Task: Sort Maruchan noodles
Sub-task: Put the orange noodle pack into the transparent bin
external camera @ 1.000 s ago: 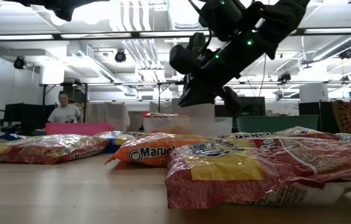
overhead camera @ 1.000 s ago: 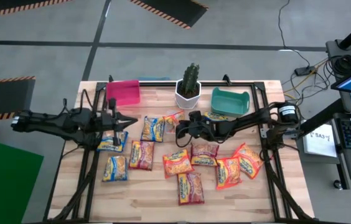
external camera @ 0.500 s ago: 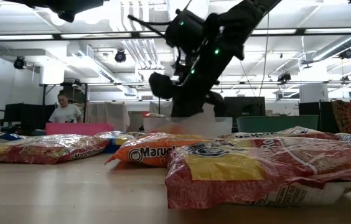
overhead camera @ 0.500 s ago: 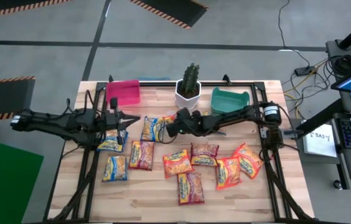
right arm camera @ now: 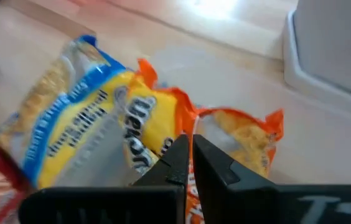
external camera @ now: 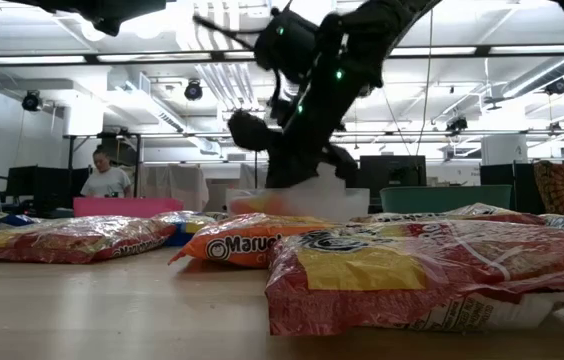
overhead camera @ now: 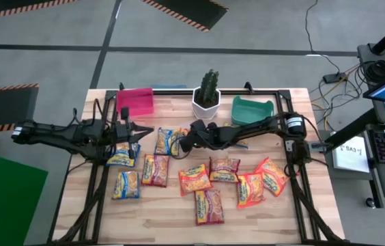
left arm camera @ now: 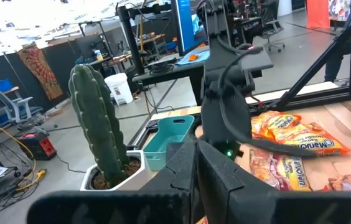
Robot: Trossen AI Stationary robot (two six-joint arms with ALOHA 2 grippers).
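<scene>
Several Maruchan noodle packets lie flat on the wooden table [overhead camera: 172, 219]: yellow-and-blue ones such as [overhead camera: 168, 141], red ones such as [overhead camera: 155, 170], orange ones such as [overhead camera: 194, 179]. My right gripper [overhead camera: 183, 142] [right arm camera: 190, 148] is shut and slants down over an orange packet [right arm camera: 241, 134] that lies beside a yellow-and-blue packet [right arm camera: 79, 121], in front of the cactus pot. My left gripper [overhead camera: 140, 131] [left arm camera: 195, 163] is shut with nothing in it and hangs level above the table's left part. My right gripper's shut fingertips [right arm camera: 182, 152] stand over the near edge of the orange packet [right arm camera: 225, 124], coming from the table's right and slanting down. Whether they touch it I cannot tell. The packet is bent and leans on the yellow-and-blue packet.
A pink bin [overhead camera: 135, 101] stands at the far left and a teal bin [overhead camera: 252, 111] at the far right. Between them is a white pot with a cactus [overhead camera: 207, 94] [left arm camera: 98, 127], close behind my right gripper. A person [external camera: 104, 178] is in the room behind.
My right gripper has gone a little toward the table's left edge and a little down, close by the orange packet near the cactus pot. It has tipped and rolled on the way and stayed shut.
</scene>
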